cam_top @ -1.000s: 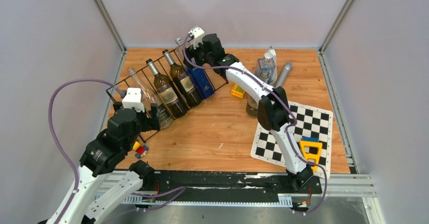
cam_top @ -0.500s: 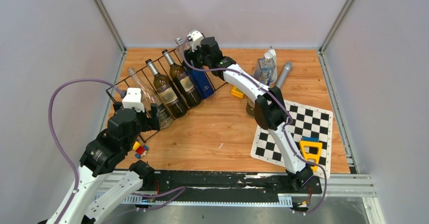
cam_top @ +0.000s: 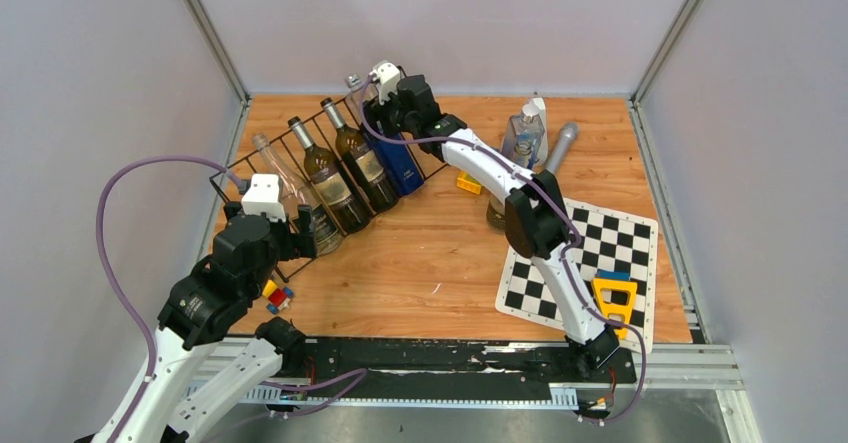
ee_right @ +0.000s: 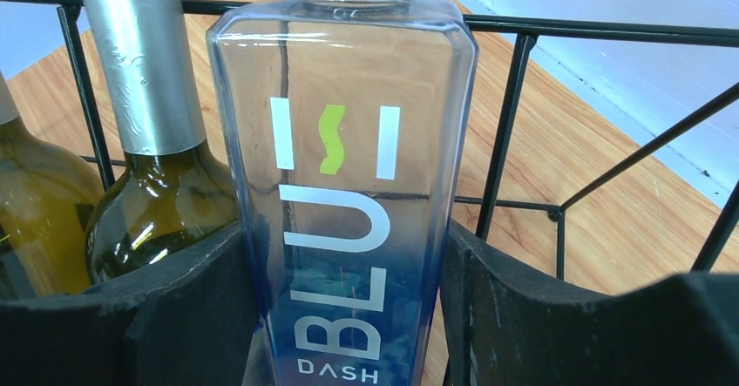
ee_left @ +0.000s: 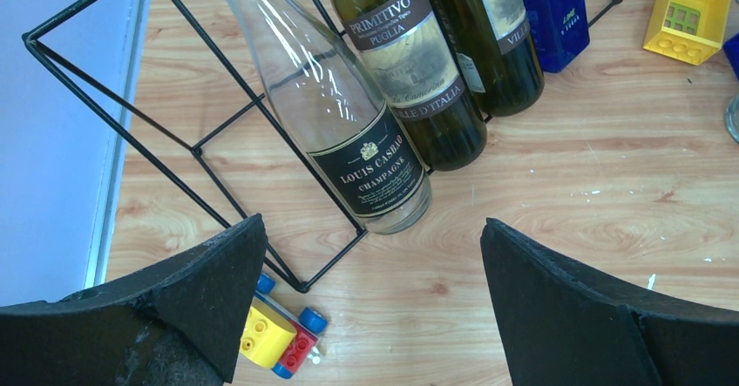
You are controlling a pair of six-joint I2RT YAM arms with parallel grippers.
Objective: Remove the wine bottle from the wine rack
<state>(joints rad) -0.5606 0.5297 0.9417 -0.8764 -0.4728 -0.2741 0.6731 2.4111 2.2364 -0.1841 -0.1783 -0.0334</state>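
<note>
Now: grasp step, lift not yet begun | right hand (ee_right: 344, 308) clamped on flat sides of blue bottle (ee_right: 340, 142), leaning in wine rack (ee_right: 566, 27) | next: likely draw it out clear of wires and green bottle (ee_right: 148, 194) | rack holds four bottles | left hand (ee_left: 372, 238) spread apart, empty, near clear bottle (ee_left: 331, 116)

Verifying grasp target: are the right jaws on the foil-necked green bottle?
No, in the right wrist view the right jaws press both sides of the blue BLU bottle; the foil-necked bottle sits beside it.
</note>
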